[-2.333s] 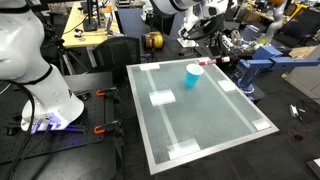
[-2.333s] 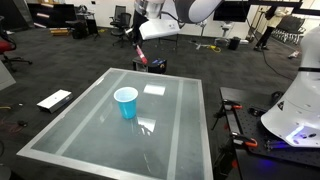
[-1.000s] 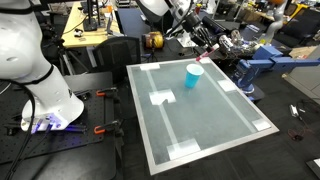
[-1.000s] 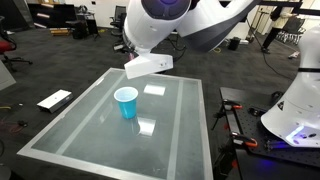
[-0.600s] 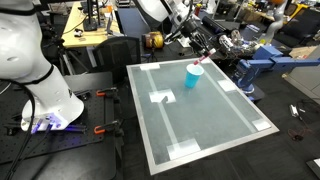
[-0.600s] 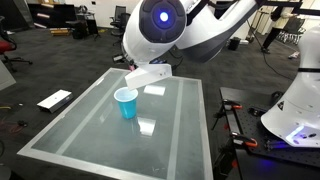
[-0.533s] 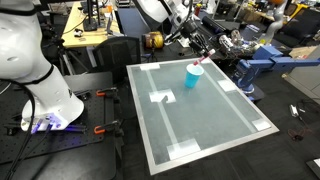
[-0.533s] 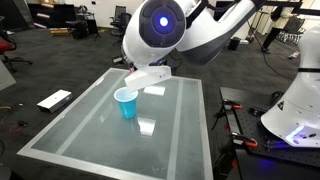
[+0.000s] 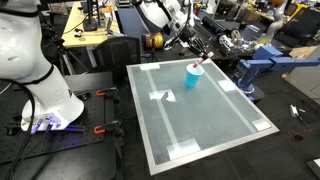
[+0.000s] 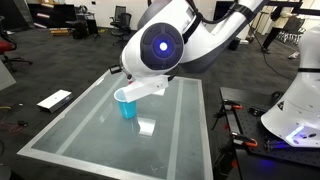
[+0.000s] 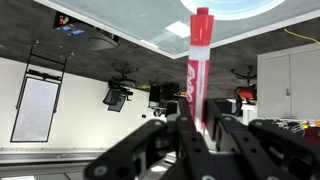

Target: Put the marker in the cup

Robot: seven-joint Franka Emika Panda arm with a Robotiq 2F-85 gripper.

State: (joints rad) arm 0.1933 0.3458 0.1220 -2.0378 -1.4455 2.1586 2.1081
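One gripper [image 11: 200,125]: dropping lower than a second ago, black and clamped narrow on the marker [image 11: 198,70].
Marker: thin glossy red stick with a rounded tip, hanging just over the cup [image 9: 193,76], upper middle of the exterior view.
Cup: tapered cyan, white rim, standing upright on the frosted glass table [image 9: 200,130].

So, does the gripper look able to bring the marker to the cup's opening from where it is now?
Probably yes. The gripper is shut on the marker, whose tip points at the open mouth of the cup close by. I see nothing between them, and nothing else stands by the cup on the table.
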